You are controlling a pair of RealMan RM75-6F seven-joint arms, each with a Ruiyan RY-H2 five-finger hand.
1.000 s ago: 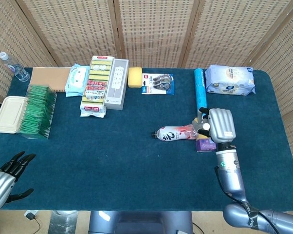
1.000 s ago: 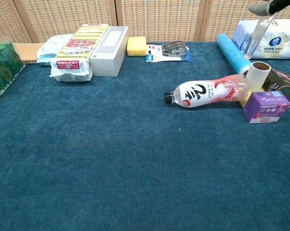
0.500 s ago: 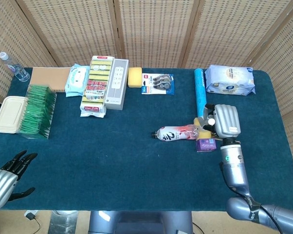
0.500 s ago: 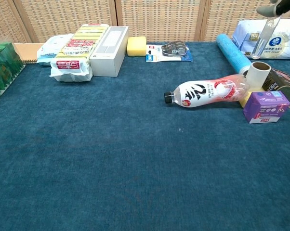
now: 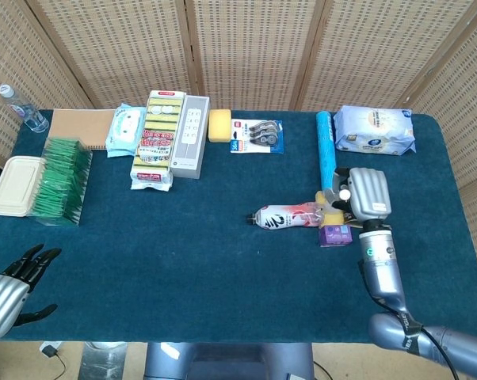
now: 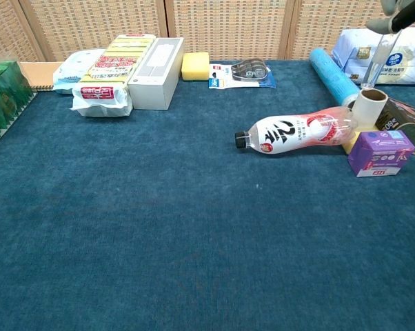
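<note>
Head view shows the right hand (image 5: 364,192) hovering over the tape roll (image 6: 369,107) near the table's (image 5: 223,261) right edge, just beside the lying bottle (image 5: 288,217) and purple box (image 5: 334,234); its fingers are nearly closed. Left hand (image 5: 13,281), fingers apart, holds nothing. That roll looks light, stiff and hollow: best pinched across its rim

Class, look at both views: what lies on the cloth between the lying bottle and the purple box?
A yellow block sits between bottle and purple box, clearest in the chest view.
</note>
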